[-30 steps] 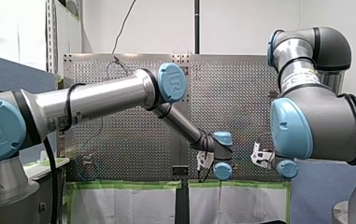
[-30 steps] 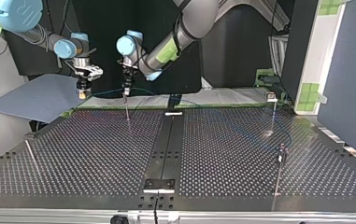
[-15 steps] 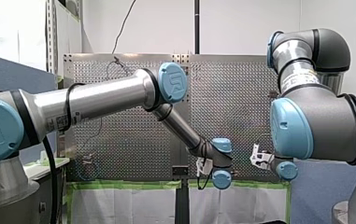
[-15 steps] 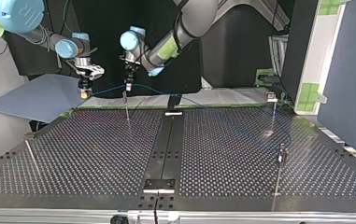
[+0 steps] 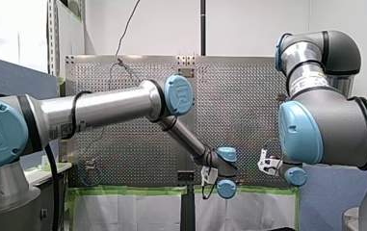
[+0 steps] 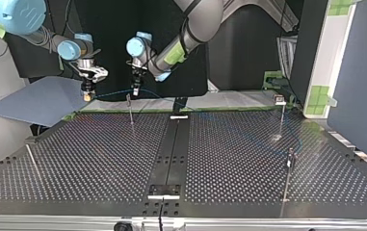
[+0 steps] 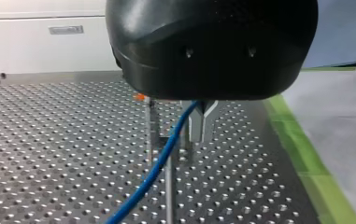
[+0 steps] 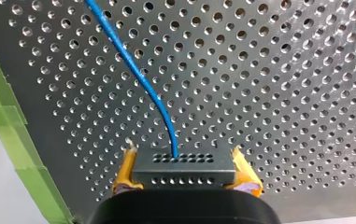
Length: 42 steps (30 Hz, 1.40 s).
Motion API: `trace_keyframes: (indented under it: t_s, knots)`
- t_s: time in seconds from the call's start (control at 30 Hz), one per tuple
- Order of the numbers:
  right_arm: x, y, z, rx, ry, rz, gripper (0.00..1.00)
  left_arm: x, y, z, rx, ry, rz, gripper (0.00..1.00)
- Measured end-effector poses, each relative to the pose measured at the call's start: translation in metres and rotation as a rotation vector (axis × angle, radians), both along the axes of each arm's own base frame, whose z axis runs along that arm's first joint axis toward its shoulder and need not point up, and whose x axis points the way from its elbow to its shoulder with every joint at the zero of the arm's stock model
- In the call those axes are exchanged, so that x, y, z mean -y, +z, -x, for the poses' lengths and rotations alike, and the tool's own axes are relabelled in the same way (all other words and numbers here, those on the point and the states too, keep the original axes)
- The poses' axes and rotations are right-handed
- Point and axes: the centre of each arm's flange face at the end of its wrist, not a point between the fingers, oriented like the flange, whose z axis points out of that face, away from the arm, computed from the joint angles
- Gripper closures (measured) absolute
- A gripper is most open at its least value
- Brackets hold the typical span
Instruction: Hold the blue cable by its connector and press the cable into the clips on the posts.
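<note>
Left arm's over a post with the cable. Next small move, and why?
Probably lower my left gripper straight down to press the blue cable into the clip on the post: the cable sits just above that post, not yet seated, while my right gripper clamps the connector, anchoring that end.

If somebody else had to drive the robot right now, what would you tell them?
Right gripper: shut on the connector, yellow pads either side.
Left gripper: jaws closed together, blue cable running up to them, just above a post.
Done: connector held, cable strung between the grippers.
Left: press the cable down into that post, then the other posts; whether any already holds it is too small to tell.
</note>
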Motion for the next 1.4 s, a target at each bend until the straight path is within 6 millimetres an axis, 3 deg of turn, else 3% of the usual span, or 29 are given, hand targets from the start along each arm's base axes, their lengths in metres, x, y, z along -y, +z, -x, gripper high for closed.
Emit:
trace_keyframes:
  t_s: [0.23,0.43,0.7,0.97,1.4]
  knots:
    - [0.001,-0.001,0.000,0.000,0.001,-0.001,1.00,-0.018,-0.014,-0.008,-0.021,0.009,-0.005,1.00]
    - [0.001,-0.002,-0.001,0.000,0.002,0.000,1.00,-0.021,-0.013,-0.013,-0.027,0.018,-0.019,1.00]
    - [0.002,-0.002,-0.001,0.000,0.001,0.001,1.00,-0.011,0.011,0.000,-0.009,0.003,-0.016,1.00]
    - [0.002,-0.002,-0.001,0.000,0.002,0.000,1.00,0.000,0.038,-0.015,0.016,-0.004,0.017,1.00]
    - [0.002,-0.003,-0.002,0.000,0.004,-0.001,1.00,-0.015,0.028,-0.025,0.006,0.001,0.012,1.00]
